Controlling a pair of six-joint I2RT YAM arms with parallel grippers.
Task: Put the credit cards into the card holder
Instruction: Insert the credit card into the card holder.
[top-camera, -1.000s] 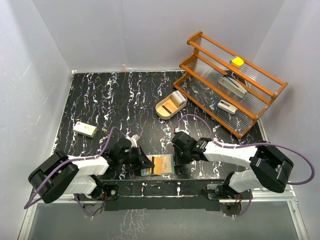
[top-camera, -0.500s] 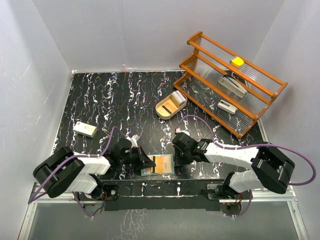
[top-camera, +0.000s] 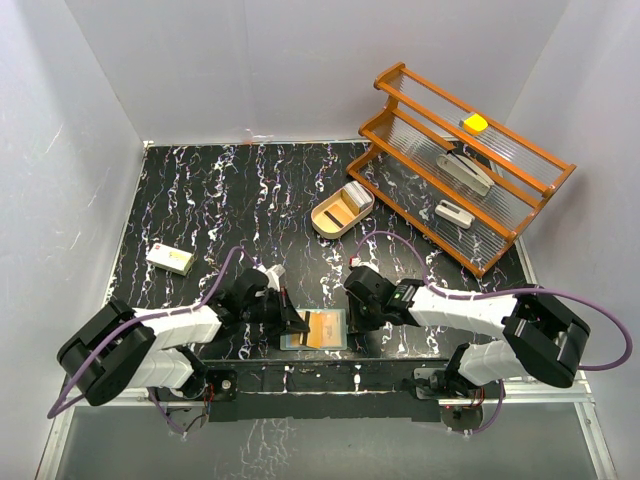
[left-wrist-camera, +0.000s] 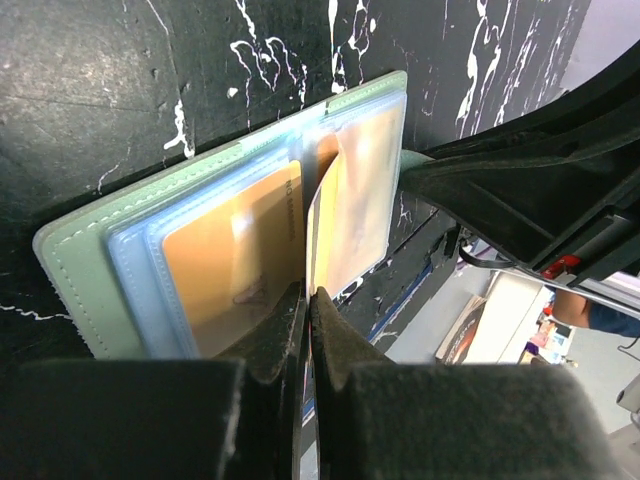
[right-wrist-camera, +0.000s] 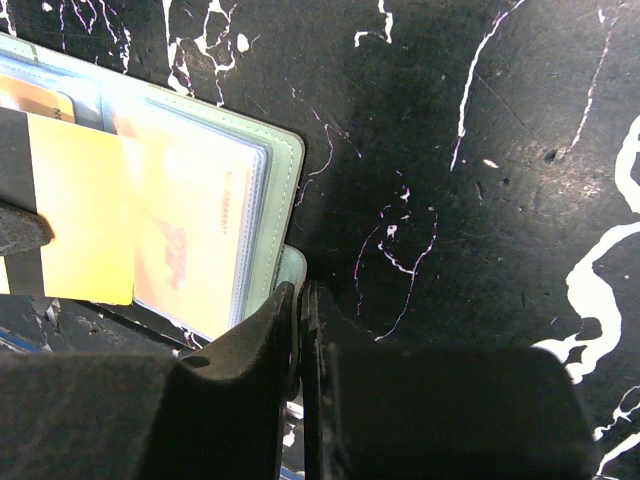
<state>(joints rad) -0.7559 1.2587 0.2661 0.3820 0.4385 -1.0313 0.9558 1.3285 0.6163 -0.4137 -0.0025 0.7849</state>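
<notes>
The card holder (top-camera: 325, 332) lies open on the black worktop (top-camera: 200, 200), between the 2 end effectors. The left end effector (top-camera: 293, 322) pinches 1 credit card (left-wrist-camera: 313, 215), which stands on edge just ahead of its tips, over the holder's fold. Its own wrist view gives only that card's thin pale edge. The right wrist view shows the credit card (right-wrist-camera: 85, 215) face-on, yellow with a black stripe. 2 orange cards (left-wrist-camera: 235, 260) sit in the pale blue pockets, 1 on each side of the held card.

The right end effector (right-wrist-camera: 300, 292) has its fingers pressed together, with the tips at the holder's snap tab (right-wrist-camera: 290, 262). Whether the tab is clamped cannot be told.

Only the top view shows what lies well beyond both end effectors: 1 oval wooden tray (top-camera: 325, 222), 1 wooden rack (top-camera: 400, 150) and 1 small white box (top-camera: 170, 259).
</notes>
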